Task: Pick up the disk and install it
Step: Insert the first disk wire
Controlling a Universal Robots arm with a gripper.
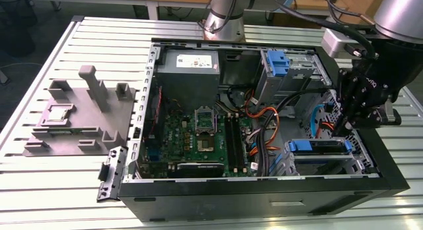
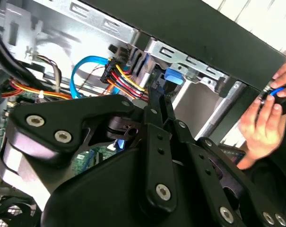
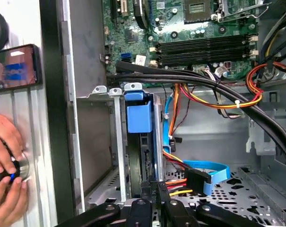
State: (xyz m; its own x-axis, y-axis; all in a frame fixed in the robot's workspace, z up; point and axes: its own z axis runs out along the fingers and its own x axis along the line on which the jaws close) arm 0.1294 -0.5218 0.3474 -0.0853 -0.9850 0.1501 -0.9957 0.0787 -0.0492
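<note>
An open computer case (image 1: pixel 264 195) lies on a slatted table (image 1: pixel 79 195), motherboard (image 1: pixel 198 136) exposed. The black gripper (image 1: pixel 360 122) hangs inside the case at the exterior view's right, just above the drive cage (image 1: pixel 324 163). The disk (image 1: pixel 318 146) sits in that cage, its blue rail (image 3: pixel 139 118) facing the gripper. The jaws are nearly closed, holding something thin, most likely a cable. A person's hands (image 3: pixel 5 175) rest outside the case wall.
</note>
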